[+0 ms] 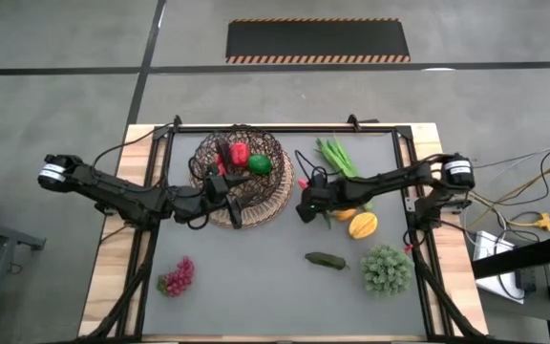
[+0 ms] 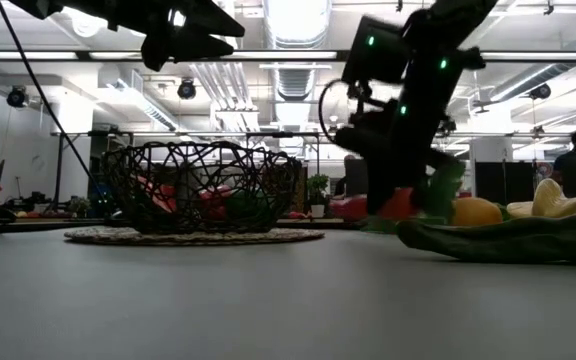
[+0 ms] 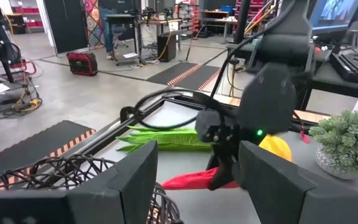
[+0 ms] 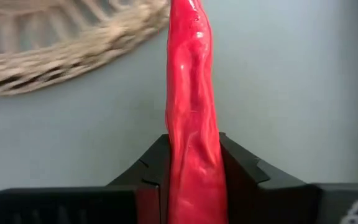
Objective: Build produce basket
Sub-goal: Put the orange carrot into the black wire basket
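Note:
The dark wire basket [image 1: 240, 174] stands on its tan woven base at the far middle of the table, with a red pepper [image 1: 240, 153] and a green pepper [image 1: 260, 164] inside. My left gripper [image 1: 222, 187] hangs open and empty over the basket's near side. My right gripper [image 1: 305, 203] is just right of the basket, shut on a long red chili pepper [image 4: 191, 93]. The chili's free end points toward the basket's base [image 4: 73, 50]. My right gripper pinches the long red chili between its two fingers [image 4: 238, 171], on the two sides of its thicker part [image 4: 192, 163]. The chili runs on along the fingers and out past their tips. It also shows in the left wrist view [image 3: 188, 181], about level and low by the table; whether it rests there I cannot tell.
Long green stalks [image 1: 337, 158], an orange [image 1: 347, 214] and a yellow fruit [image 1: 363, 225] lie right of my right gripper. A dark green cucumber [image 1: 325, 260] and a bushy green plant [image 1: 387, 269] are at the near right. Red grapes [image 1: 177, 277] are at the near left.

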